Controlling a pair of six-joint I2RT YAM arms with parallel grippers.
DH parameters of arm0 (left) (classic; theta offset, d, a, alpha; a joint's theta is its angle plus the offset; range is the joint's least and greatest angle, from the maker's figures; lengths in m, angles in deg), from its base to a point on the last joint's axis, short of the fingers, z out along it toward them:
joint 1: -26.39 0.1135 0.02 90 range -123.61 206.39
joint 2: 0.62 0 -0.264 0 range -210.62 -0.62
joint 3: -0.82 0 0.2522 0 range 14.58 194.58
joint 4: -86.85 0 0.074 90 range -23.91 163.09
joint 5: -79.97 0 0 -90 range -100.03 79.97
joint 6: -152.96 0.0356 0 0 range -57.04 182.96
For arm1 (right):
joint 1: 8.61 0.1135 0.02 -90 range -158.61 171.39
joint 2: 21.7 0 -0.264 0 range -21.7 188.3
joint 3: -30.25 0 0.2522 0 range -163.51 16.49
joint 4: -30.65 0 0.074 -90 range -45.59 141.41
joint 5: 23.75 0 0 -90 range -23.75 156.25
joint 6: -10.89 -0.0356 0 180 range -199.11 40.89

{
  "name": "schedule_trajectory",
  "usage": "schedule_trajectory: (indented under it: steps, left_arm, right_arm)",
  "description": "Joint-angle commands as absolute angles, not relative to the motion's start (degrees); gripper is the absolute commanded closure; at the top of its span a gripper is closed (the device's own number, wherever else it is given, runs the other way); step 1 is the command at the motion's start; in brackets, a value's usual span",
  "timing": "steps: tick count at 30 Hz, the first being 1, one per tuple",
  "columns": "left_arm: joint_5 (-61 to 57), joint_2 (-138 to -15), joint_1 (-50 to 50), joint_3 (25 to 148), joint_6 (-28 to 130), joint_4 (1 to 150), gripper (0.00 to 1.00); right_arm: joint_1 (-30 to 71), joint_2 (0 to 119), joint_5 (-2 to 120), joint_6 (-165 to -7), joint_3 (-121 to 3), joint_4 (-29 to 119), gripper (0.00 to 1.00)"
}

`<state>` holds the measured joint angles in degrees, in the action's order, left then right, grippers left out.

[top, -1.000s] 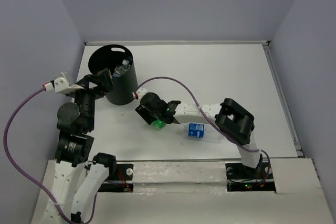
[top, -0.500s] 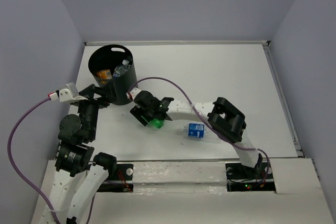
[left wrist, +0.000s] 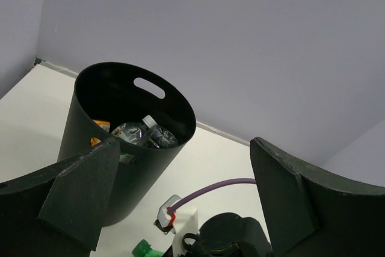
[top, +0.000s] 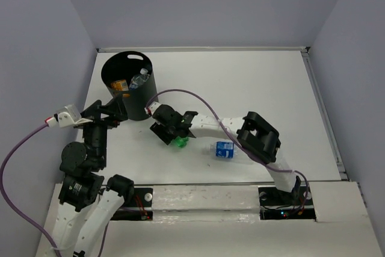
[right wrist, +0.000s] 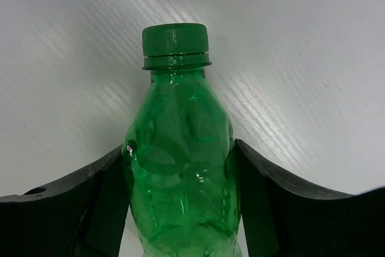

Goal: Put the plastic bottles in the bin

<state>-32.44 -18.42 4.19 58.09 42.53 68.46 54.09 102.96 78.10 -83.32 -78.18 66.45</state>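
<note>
The black bin (top: 133,108) stands at the back left and holds an orange carton (top: 120,85) and clear bottles (top: 139,79); it also shows in the left wrist view (left wrist: 114,173) with clear bottles (left wrist: 144,135) inside. My left gripper (top: 114,111) is open and empty, just near-left of the bin; in its own view (left wrist: 183,191) nothing lies between its fingers. My right gripper (top: 173,133) is shut on the green bottle (top: 180,142), close to the table; both fingers press the bottle's sides (right wrist: 177,148). A clear bottle with a blue label (top: 227,150) lies on the table right of it.
The white table (top: 252,88) is walled by grey panels at the back and both sides. A purple cable (top: 192,95) arcs from the right wrist over the table middle. The right arm's elbow (top: 260,138) hangs over the blue-label bottle's right end.
My left gripper has shifted slightly toward the near side; the orange carton is still in the bin. My right gripper has stayed nearly in place with the green bottle.
</note>
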Motion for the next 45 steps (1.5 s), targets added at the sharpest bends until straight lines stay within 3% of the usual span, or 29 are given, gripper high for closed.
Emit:
schedule_trajectory:
  steps: [1,7,19,25,31,32,34,35,36,38,39,43,45]
  left_arm:
    - [-35.51,-16.97,3.8,57.74,42.74,69.4,0.01]
    - [-35.25,-16.88,3.71,57.56,41.69,69.31,0.03]
    - [-34.64,-16.52,2.83,57.47,41.25,69.48,0.04]
    - [-33.32,-17.05,2.66,57.3,41.34,69.92,0.05]
    - [-32.97,-17.4,3.36,57.21,41.34,70.19,0.06]
    - [-32.88,-17.4,3.54,57.21,41.25,70.1,0.06]
    - [-32.53,-17.67,3.89,57.12,41.42,70.36,0.06]
    - [-32.53,-17.75,3.98,57.12,41.51,70.45,0.06]
    - [-32.35,-18.02,4.15,56.95,41.6,70.62,0.06]
    - [-30.95,-18.28,4.15,56.77,42.65,71.06,0.06]
    - [-30.16,-18.63,4.24,56.68,43.0,71.5,0.06]
    - [-21.4,-21.18,4.24,56.86,44.76,72.65,0.06]
    - [-17.45,-22.84,4.15,57.38,45.38,72.73,0.06]
  right_arm:
    - [54.59,90.11,80.92,-81.41,-79.22,55.77,0.57]
    - [52.75,85.26,82.16,-76.12,-88.33,40.67,0.71]
    - [43.79,110.63,71.09,-79.8,-125.15,27.46,0.69]
    - [42.46,117.16,61.42,-88.86,-127.47,20.24,0.69]
    - [42.46,116.38,56.84,-91.41,-123.7,18.48,0.68]
    - [42.46,116.12,56.58,-91.59,-122.82,18.31,0.66]
    - [42.46,115.5,55.88,-92.2,-121.15,18.92,0.54]
    - [42.46,115.5,55.61,-92.38,-120.8,19.27,0.44]
    - [42.46,115.41,54.48,-92.38,-120.62,19.79,0.23]
    - [42.46,114.89,54.29,-92.73,-120.0,21.47,0.11]
    - [42.46,114.45,54.21,-92.82,-119.57,21.9,0.07]
    - [42.46,105.35,56.22,-90.98,-113.52,24.98,0.06]
    - [41.67,100.08,57.27,-90.97,-104.42,25.6,0.08]
